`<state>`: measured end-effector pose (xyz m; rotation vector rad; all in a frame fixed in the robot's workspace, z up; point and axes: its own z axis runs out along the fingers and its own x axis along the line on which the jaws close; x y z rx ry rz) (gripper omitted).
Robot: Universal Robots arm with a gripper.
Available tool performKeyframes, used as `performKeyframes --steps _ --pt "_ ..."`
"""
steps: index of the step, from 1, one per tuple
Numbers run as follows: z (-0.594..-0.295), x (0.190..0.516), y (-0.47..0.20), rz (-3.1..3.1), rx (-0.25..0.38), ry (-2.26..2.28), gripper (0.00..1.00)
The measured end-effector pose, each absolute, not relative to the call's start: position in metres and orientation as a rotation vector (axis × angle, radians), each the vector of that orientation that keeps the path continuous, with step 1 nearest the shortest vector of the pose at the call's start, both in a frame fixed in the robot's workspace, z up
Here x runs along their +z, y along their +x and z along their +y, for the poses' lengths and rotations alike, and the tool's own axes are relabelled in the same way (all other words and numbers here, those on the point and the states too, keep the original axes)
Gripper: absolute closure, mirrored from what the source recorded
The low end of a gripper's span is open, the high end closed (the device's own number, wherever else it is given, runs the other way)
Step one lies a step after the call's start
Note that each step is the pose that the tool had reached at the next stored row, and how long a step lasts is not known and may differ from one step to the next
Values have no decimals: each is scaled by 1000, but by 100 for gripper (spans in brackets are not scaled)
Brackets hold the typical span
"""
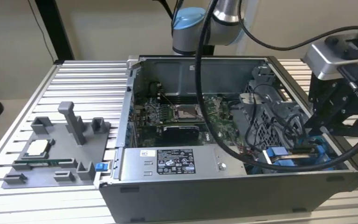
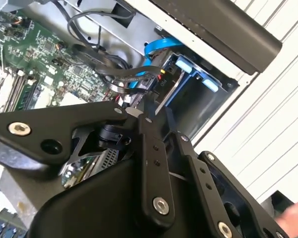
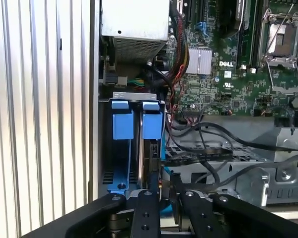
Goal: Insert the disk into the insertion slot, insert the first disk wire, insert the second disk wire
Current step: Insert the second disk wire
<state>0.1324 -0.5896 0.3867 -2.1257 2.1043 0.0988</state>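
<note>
Computer case (image 1: 229,186) open on tabletop (image 1: 86,79), toward exterior view's right. Parts holder (image 1: 54,154) on tabletop at exterior view's left of case, processor chip (image 1: 37,147) lying on it. Inside case: motherboard (image 1: 179,114) on floor, power-supply box (image 1: 169,162) along near wall, drive cage (image 1: 272,121) on exterior view's right. Disk (image 1: 291,156) in slot at near right corner, beside power-supply box. Gripper (image 3: 164,196) above disk, cables (image 3: 213,148) alongside.
</note>
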Motion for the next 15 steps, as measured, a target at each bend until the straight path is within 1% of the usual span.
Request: performKeyframes --steps 4,15 --pt "-590 403 132 2105 98 -2126 0" --pt "-590 403 132 2105 99 -2125 0"
